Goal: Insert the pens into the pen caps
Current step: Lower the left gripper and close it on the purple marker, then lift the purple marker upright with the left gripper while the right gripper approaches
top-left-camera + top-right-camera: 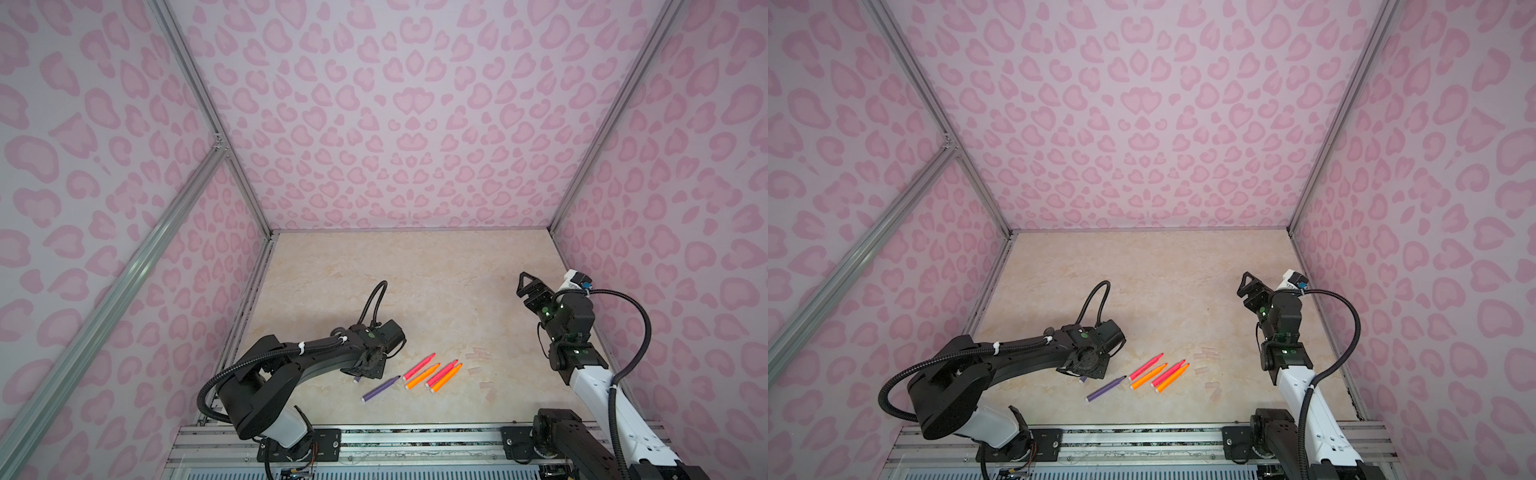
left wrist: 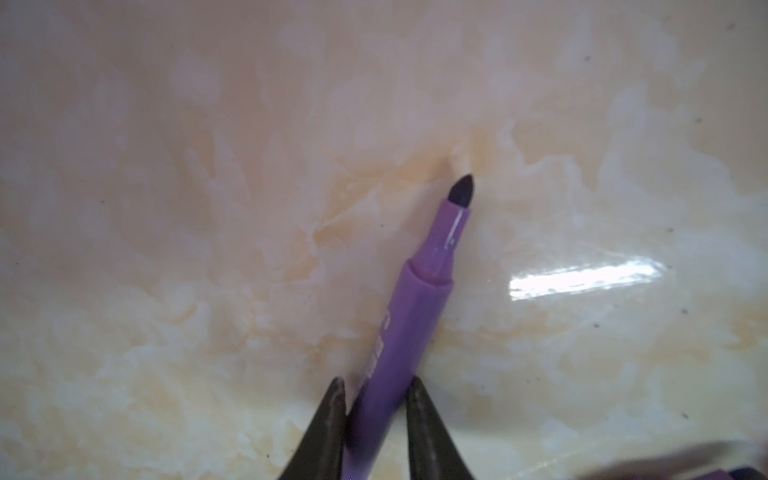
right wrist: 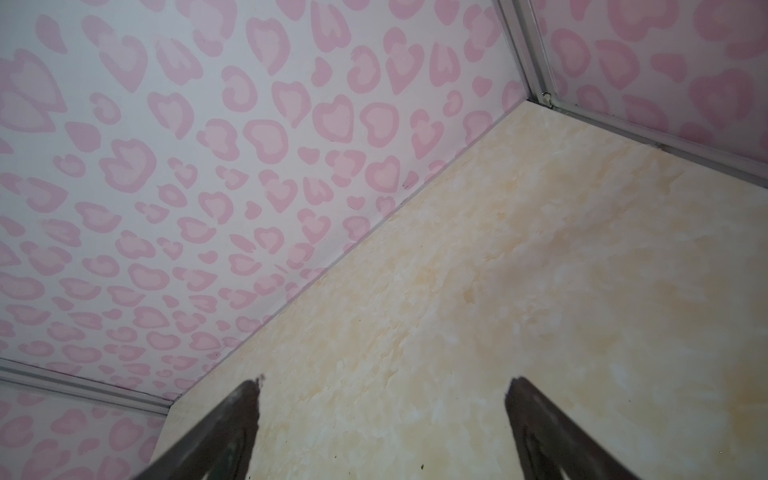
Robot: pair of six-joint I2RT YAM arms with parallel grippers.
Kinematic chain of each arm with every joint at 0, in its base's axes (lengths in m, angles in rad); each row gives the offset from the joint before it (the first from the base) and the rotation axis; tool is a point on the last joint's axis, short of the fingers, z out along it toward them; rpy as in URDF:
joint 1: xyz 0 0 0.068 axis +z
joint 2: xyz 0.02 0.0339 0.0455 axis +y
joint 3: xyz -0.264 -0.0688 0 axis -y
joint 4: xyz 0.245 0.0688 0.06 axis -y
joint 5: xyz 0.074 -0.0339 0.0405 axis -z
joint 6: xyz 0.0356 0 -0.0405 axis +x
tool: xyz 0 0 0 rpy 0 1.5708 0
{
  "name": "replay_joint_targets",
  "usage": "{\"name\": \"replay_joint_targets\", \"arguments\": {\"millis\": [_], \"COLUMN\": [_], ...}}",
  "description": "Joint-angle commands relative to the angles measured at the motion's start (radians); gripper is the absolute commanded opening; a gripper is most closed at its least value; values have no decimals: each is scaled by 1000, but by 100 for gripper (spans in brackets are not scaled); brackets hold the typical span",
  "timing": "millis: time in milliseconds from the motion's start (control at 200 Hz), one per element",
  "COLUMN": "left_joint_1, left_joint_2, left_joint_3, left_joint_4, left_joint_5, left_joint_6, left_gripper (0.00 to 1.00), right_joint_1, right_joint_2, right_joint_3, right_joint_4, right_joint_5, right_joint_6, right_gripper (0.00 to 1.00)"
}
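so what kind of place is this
Probably a robot test cell: pink heart-print walls on aluminium framing enclose a marble-look tabletop, with the left arm and right arm mounted on a front rail.

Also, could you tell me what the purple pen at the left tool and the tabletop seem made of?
The purple pen looks like smooth moulded plastic, a highlight along its neck; its dark tip seems felt. The tabletop is glossy, marble-patterned, perhaps laminate: it mirrors a light strip.

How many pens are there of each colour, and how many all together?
Purple pens: 2, the other one in the left gripper
Pink-red pens: 2
Orange pens: 2
Total: 6 pens
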Motion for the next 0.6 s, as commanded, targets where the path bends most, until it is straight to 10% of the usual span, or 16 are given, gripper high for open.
{"name": "replay_joint_targets", "arguments": {"millis": [0,595], "left_joint_1": [1,4], "left_joint_2": [19,43], "left_joint_3": [9,18], "left_joint_4": [-6,20], "left_joint_5": [12,77], "left_joint_6": [4,44], "left_gripper": [25,21], "right_joint_1": [0,0], "right_joint_2": [3,-3], "right_joint_3": [2,1], "right_joint_4": [-3,-10], "right_joint_5": [0,-1], "right_joint_6": [-3,-9], "right_gripper": [94,94]}}
